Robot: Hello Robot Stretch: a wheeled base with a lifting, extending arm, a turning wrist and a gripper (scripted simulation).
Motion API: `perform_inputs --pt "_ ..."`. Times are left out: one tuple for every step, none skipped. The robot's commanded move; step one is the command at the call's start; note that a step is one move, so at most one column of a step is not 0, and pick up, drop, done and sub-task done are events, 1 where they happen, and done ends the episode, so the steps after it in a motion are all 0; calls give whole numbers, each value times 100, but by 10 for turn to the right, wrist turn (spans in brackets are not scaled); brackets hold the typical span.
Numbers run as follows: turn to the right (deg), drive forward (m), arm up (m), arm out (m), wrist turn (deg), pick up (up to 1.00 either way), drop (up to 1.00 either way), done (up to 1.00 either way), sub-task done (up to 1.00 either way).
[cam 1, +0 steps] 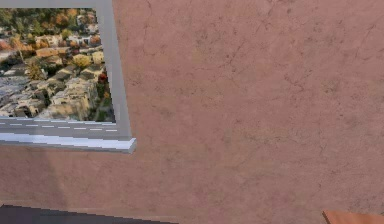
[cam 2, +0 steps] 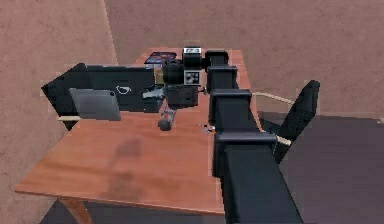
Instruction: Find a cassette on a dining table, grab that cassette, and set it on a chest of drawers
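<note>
Likely the cassette (cam 2: 167,122), not surely: a small dark blob near the middle of the desk (cam 2: 110,165), just on the near-edge side of the jaws, long axis not readable. Cannot tell the jaws' state, nor whether holding anything. Farther out, a flat dark thing (cam 2: 155,62) by the far edge, a dark boxy thing (cam 2: 100,92) along the edge at the arm side view's left. No legible writing.

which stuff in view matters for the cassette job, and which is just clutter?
Job:
- wooden table
- arm
- claw, can't tell if it holds anything
- small dark blob on the table near it, possibly the cassette

Lying about:
- dark laptop-like thing
- dark chair
- flat dark item at the table's far end
- window
</note>
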Motion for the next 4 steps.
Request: perform_inputs --pt "0 0 0 0 -450 0 0 0 0" --pt "0 0 0 0 -450 0 0 0 0" --pt "0 0 0 0 -210 0 0 0 0" --pt "0 0 0 -26 0 0 0 0 0"
